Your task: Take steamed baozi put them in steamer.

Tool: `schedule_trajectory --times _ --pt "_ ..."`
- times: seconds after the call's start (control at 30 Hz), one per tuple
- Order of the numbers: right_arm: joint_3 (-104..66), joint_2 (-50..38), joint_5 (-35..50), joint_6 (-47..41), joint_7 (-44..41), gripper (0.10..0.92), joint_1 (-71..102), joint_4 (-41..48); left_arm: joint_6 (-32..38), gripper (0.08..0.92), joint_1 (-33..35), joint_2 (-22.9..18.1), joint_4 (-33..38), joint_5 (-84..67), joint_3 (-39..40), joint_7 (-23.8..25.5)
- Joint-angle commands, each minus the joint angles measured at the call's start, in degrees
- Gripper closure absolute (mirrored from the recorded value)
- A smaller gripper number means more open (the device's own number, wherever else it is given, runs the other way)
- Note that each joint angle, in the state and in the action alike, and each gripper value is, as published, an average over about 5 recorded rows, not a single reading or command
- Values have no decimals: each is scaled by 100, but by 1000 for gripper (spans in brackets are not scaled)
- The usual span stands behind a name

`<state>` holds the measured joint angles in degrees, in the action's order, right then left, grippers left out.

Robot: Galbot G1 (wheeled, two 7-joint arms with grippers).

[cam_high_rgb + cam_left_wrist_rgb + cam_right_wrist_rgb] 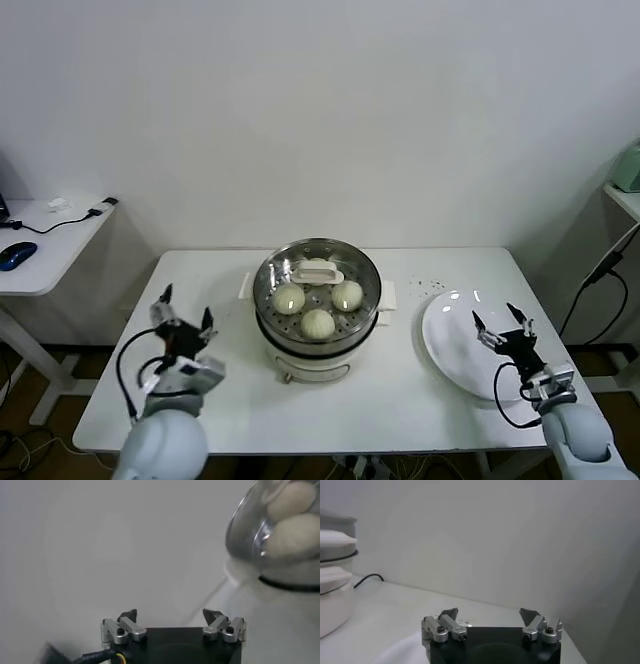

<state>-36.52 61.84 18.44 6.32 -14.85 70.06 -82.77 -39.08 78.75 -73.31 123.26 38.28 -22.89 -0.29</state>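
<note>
Baozi (318, 323): we count three in the steamer (266, 300); a fourth is not made out.
Plate (450, 345): bare.
Left gripper (186, 318): wide open, empty — beside steamer.
Right gripper (504, 325): wide open, empty — over plate.
Remaining: we judge little.

The steamer (317, 300) stands at the table's (240, 400) centre with the buns (318, 323) inside it. The plate (450, 335) lies at its three o'clock, with the right gripper (503, 324) above it. The left gripper (186, 310) hovers at the steamer's nine o'clock, well apart.
</note>
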Motion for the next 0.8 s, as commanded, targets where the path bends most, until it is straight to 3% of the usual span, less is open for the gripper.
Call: schedule_trajectory --times 0.03,0.23,0.8 --pt "2 157 84 -102 15 203 64 -202 3986 177 1179 -1090 -762 -4310 -2468 -206" --pt "-19 112 156 -130 -41 203 111 -279 4408 177 1272 -1346 -1056 -4499 -2495 22" --pt "-85 172 186 -168 -51 203 201 -342 4486 177 1371 -1520 -943 -4083 -2428 188"
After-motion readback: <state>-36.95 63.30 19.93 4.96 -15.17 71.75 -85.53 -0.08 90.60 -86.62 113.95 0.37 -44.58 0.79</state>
